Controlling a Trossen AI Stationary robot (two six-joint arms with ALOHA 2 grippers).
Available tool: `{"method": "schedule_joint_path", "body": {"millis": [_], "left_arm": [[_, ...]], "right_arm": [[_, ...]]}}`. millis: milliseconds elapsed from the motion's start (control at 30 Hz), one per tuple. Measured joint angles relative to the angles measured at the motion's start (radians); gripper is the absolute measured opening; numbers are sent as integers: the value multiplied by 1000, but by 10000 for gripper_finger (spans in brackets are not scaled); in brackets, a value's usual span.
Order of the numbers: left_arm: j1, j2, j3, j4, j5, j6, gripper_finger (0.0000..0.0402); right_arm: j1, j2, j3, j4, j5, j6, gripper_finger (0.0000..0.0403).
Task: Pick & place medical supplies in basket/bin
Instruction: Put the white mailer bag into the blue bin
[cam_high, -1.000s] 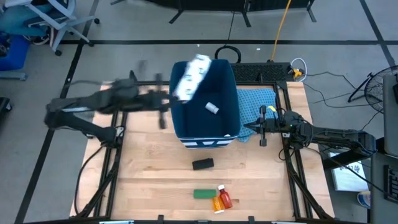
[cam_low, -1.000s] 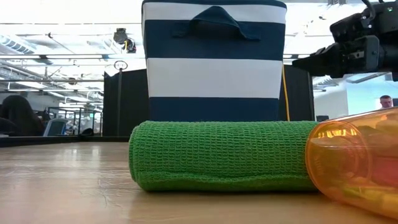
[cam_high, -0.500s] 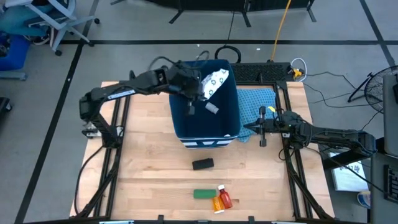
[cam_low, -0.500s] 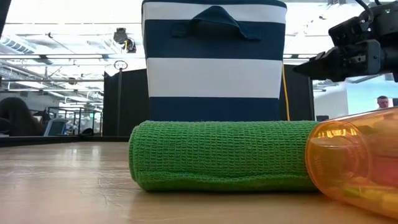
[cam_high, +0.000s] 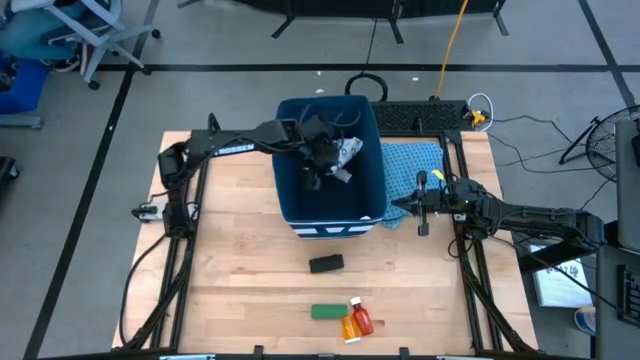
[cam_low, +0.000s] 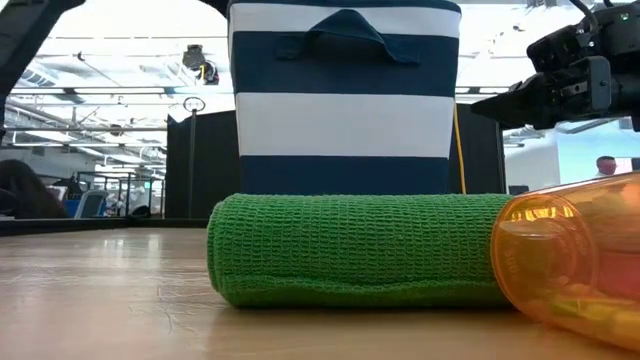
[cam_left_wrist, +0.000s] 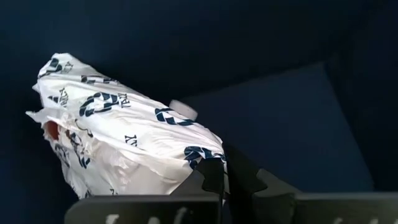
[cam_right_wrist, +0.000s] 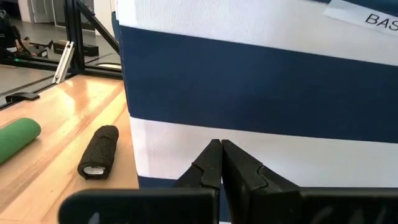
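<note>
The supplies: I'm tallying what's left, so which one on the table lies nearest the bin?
The black oblong piece, alone just in front of the bin. The green roll and the orange and red bottles lie together farther off.

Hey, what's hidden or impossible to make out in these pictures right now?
- High view: the left end effector is deep in the bin; its dark arm covers the packet.
- Low view: the bin's front wall hides everything inside.
- Low view: the orange bottle is cut off by the picture's edge.
- Left wrist view: the small white bottle peeks from behind the packet.
</note>
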Motion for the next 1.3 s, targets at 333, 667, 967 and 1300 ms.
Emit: {"method": "schedule_joint_path", "body": {"millis": [333,667,967,1300], "left_arm": [[5,109,0,-5,-3,-2,0],[19,215,4,0,55,-35,0],[19,216,2,-2,50,-51,22],[-4,100,-2,45,-110,-61,163]], "right_arm": [[0,0,0,-3,0,14,0],[0,0,0,-3,0,14,0],[0,0,0,-1,0,7,0],[0,0,0,4,0,5,0]]}}
